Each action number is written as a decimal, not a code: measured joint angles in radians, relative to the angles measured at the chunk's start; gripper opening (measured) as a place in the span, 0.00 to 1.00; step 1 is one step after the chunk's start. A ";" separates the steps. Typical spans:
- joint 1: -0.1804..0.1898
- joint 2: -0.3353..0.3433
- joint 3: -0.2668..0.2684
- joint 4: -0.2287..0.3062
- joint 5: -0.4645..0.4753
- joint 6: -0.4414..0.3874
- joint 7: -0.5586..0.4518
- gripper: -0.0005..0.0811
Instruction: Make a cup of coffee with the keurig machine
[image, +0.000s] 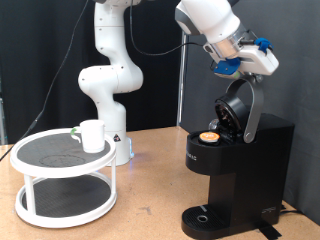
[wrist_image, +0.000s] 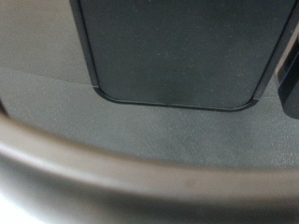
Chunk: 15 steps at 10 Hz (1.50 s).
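The black keurig machine (image: 245, 170) stands at the exterior view's right with its hinged lid (image: 235, 108) raised. A small pod with an orange top (image: 209, 136) sits in the open chamber. My gripper (image: 256, 72) is at the top of the lid's silver handle (image: 254, 110); its fingers are too small to make out there. The white cup (image: 92, 135) stands on a white round two-tier stand (image: 30, 160) at the left, far from the gripper. The wrist view shows only a dark rounded panel (wrist_image: 177, 47) and a blurred grey curved bar (wrist_image: 112, 177), with no fingers.
The arm's white base (image: 110, 80) rises behind the stand. The machine's round drip base (image: 205, 218) holds nothing. Bare wooden table (image: 150, 200) lies between stand and machine. A dark curtain forms the backdrop.
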 joint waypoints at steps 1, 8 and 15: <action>-0.005 -0.010 -0.007 -0.010 0.009 0.003 -0.019 0.01; -0.058 -0.101 -0.081 -0.137 0.053 0.055 -0.170 0.01; -0.103 -0.146 -0.129 -0.219 -0.013 0.054 -0.228 0.01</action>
